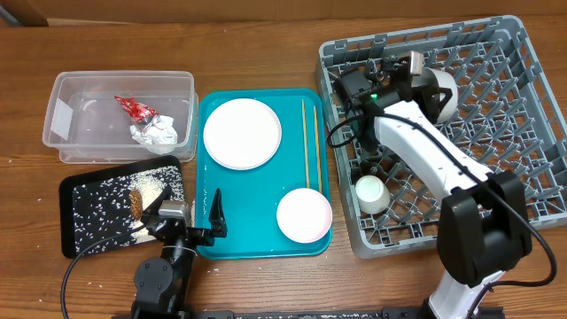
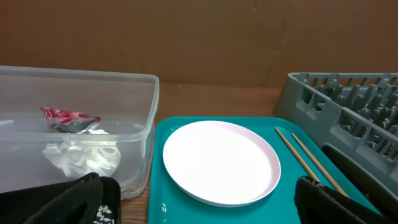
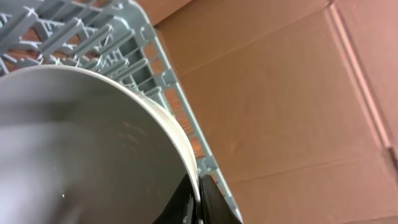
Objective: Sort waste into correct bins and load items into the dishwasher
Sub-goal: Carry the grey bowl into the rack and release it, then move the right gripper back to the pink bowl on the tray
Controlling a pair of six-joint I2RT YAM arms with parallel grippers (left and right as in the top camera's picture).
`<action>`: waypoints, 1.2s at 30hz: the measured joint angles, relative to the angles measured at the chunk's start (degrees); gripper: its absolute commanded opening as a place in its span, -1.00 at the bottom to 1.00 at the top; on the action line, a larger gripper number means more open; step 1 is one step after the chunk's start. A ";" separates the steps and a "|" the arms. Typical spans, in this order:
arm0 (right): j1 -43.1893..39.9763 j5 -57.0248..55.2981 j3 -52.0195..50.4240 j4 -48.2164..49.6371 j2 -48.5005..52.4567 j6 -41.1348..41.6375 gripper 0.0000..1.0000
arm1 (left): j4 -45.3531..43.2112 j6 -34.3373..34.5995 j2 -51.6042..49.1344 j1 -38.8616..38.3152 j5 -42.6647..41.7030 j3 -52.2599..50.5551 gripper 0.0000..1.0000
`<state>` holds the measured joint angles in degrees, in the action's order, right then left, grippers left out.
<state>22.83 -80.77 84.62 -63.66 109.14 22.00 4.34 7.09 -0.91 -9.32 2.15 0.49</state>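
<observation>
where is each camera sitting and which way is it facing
overhead: above the table, looking straight down; left claw open by the teal tray, right claw in the rack, shut on a bowl.
left wrist: low at the tray's near edge, facing across plate, chopsticks and tub; its black fingers fill the bottom corners.
right wrist: inside the rack, looking along the bowl towards the rack wall; its fingers pinch the rim.
shared: overhead and left wrist both show plate, chopsticks, tub, rack.

Teal tray [image 1: 291,177], grey rack [image 1: 523,133], white plate [image 1: 242,133], red wrapper [image 1: 133,108].
</observation>
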 measured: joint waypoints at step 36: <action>14.14 19.02 3.19 -6.86 2.64 -0.09 0.03 | 0.00 0.00 0.00 0.00 0.02 0.00 1.00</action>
<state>36.97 -61.76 87.81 -70.52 111.79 21.91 4.34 7.09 -0.91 -9.32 2.17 0.49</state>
